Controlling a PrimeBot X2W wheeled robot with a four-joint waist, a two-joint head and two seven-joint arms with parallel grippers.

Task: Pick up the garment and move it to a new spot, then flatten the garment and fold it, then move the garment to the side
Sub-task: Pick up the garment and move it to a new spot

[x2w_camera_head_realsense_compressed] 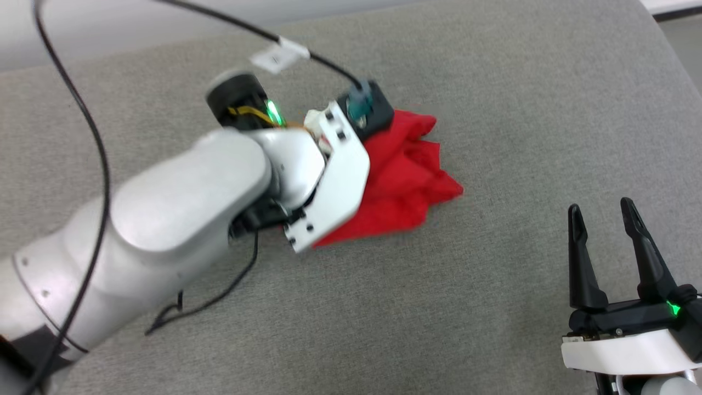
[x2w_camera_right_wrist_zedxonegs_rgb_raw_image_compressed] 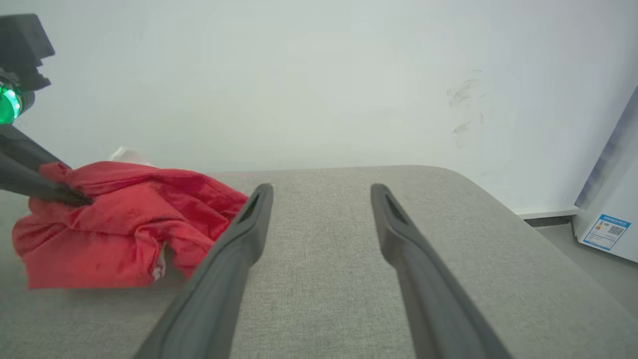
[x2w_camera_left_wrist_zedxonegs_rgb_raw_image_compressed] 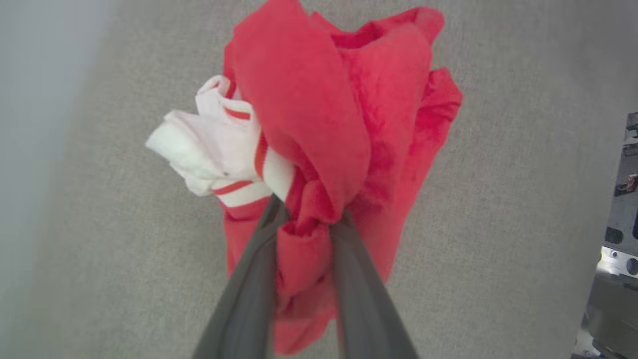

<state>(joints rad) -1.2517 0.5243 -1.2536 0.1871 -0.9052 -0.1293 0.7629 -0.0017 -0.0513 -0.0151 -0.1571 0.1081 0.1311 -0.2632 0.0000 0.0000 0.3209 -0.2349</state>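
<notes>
Left claw [x2w_camera_left_wrist_zedxonegs_rgb_raw_image_compressed: 309, 214] is clamped on a thick fold of the garment [x2w_camera_left_wrist_zedxonegs_rgb_raw_image_compressed: 299, 99]. Its jaws are narrow but not quite together, because red cloth is bunched between them. I have it pinched near the top of the heap so that the rest hangs below the fingertips as one bundle. That suits carrying it to a new spot rather than dragging it across the fabric.

Below the claw the red body droops in loose folds. A white sleeve [x2w_camera_left_wrist_zedxonegs_rgb_raw_image_compressed: 214, 149] with red stripes bulges out just left of the fingers in the left wrist view. Any lettering is lost inside the crumple. From the right wrist view, the bundle's lower edge looks to be on or just above the grey cushion [x2w_camera_head_realsense_compressed: 493, 82]; I cannot tell which.

Well to the right of the loaded claw, the right claw [x2w_camera_head_realsense_compressed: 600, 208] has its jaws spread wide with nothing between them, and its fingertips are over bare cushion. I judge it is parked there to be clear of the carry, yet near enough to come in once flattening starts.

Beyond the right claw the cushion's rounded edge drops away toward a white box [x2w_camera_right_wrist_zedxonegs_rgb_raw_image_compressed: 613, 214] by the wall. For that reason I would set the garment down short of that edge, with room to spread it.
</notes>
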